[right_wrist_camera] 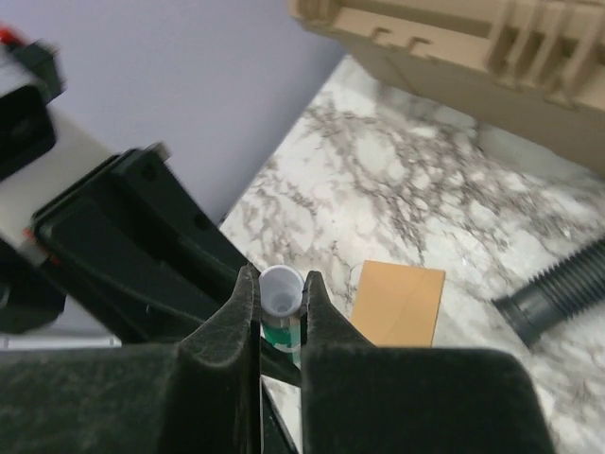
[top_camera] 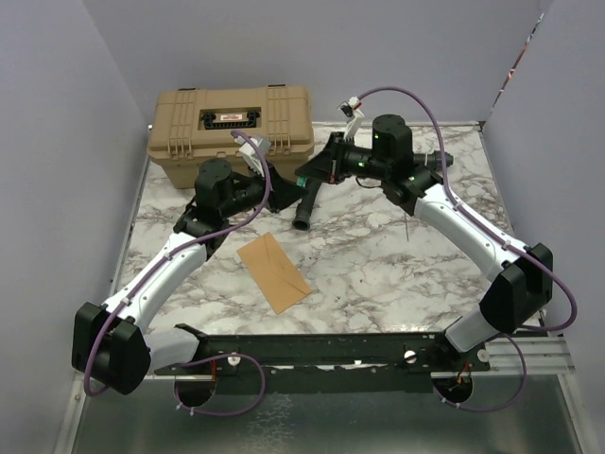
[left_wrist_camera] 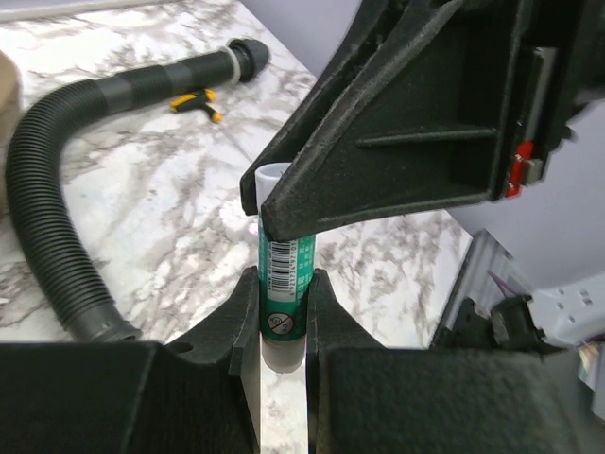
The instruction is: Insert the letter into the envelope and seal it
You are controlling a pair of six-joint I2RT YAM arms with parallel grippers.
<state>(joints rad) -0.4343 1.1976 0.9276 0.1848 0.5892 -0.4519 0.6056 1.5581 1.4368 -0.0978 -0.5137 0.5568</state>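
Envelope (top_camera: 273, 272) lies flat on the table (top_camera: 378, 274). Wrist views alone show left gripper (left_wrist_camera: 284, 288) and right gripper (right_wrist_camera: 280, 287) both clamping a glue stick (left_wrist_camera: 285, 253).

- we see a table (top_camera: 378, 274) topped in white marble pattern with grey and brown veins.
- a plain lavender left wall (top_camera: 57, 142) rises along the table's left edge.
- the back wall (top_camera: 378, 47), the same lavender, stands behind the far edge.
- the right wall (top_camera: 567, 142) matches; at its far corner a thin strip (top_camera: 518, 59) with dark and red marks runs up the seam.
- below the near edge we see a dull grey metal sheet (top_camera: 331, 421), and a ribbed aluminium rail (top_camera: 539, 355) at the right.
- the light is soft and even; shadows on the marble are faint, and the metal sheet shows a dim sheen.
- both wrist views show the same marble and lavender wall.
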